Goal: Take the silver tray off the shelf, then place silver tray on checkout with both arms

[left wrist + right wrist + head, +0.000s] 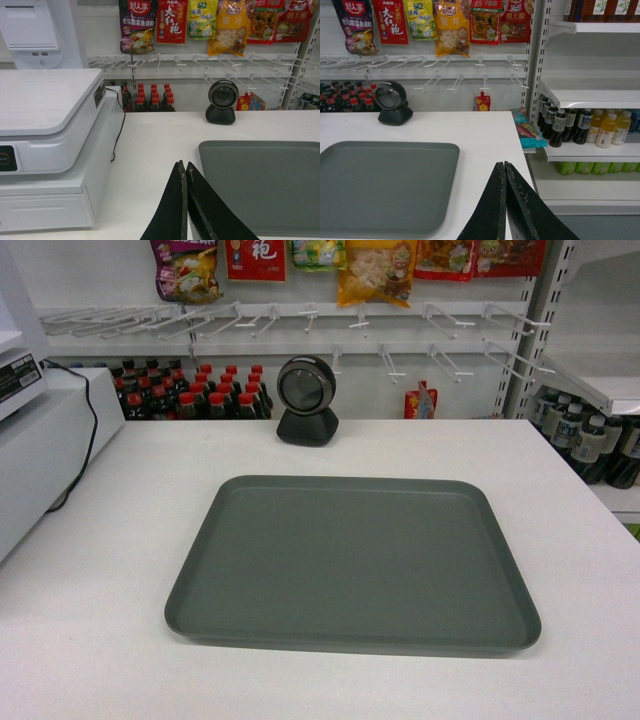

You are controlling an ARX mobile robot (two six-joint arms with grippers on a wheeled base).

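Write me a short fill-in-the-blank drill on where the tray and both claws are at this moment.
1. The silver tray lies flat on the ____.
2. Behind the tray stands a black round ____.
3. Both the left claw and the right claw are ____.
4. Neither claw ____ the tray.

Missing words: checkout; scanner; shut; touches

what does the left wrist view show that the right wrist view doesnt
Only the left wrist view: the white register machine with its black cable, and the shut left tool. Only the right wrist view: white shelves of drink bottles, and the shut right tool. Both: the silver tray flat on the white counter, and the black round scanner.
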